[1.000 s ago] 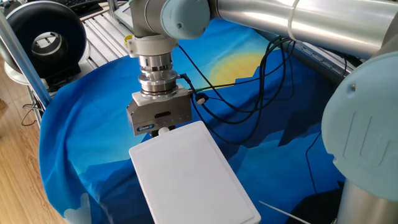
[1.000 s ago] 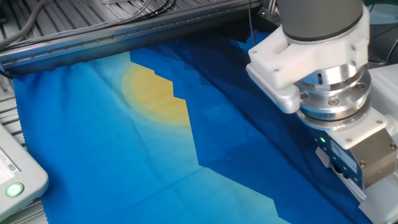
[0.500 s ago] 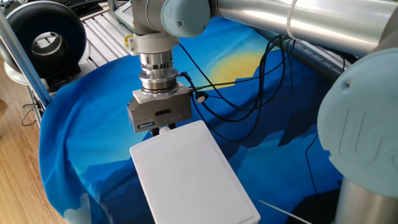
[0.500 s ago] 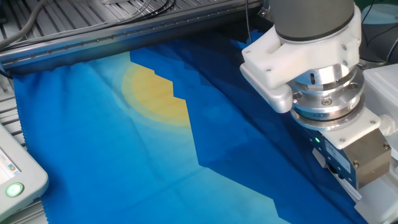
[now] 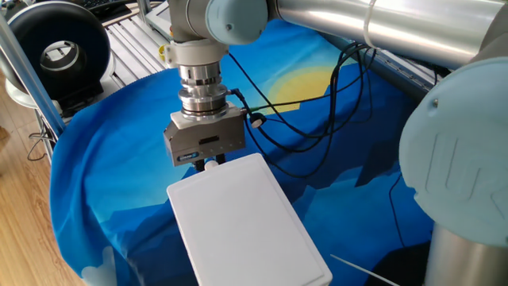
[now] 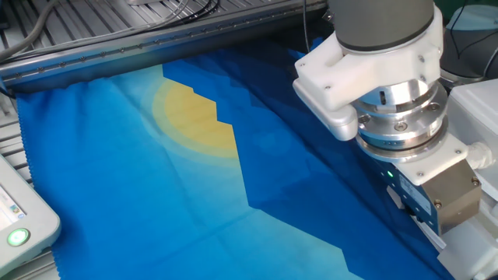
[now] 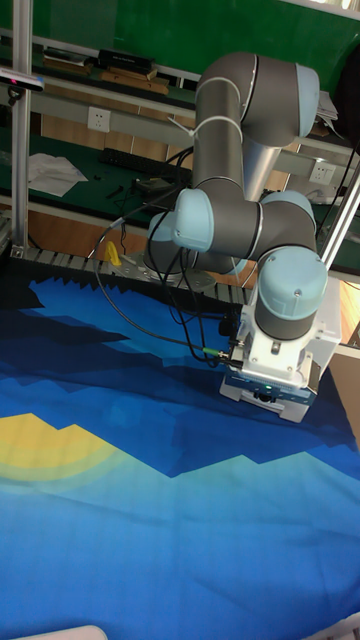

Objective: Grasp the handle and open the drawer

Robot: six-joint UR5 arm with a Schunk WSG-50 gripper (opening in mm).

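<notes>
A plain white box (image 5: 246,226) with rounded corners lies on the blue cloth in one fixed view. My gripper (image 5: 208,164) points down at the box's narrow far end, its two dark fingers close together right against that end. The handle sits between them and is still visible. The drawer front is hidden under the gripper body, and I cannot tell whether it has slid out. In the other fixed view only the wrist flange (image 6: 401,117) and the gripper body show; the fingertips fall outside the frame. The tall fixed view shows the gripper body's back (image 7: 268,385).
A white pendant with a green button (image 6: 19,225) lies at the cloth's left edge. Black cables (image 5: 317,119) loop over the cloth beside the gripper. A black round device (image 5: 59,48) stands at the back left. A metal rail (image 6: 156,39) borders the far side.
The white knob showed between the fingers a second ago and still does now. The gripper has shifted slightly away from the box's end.
</notes>
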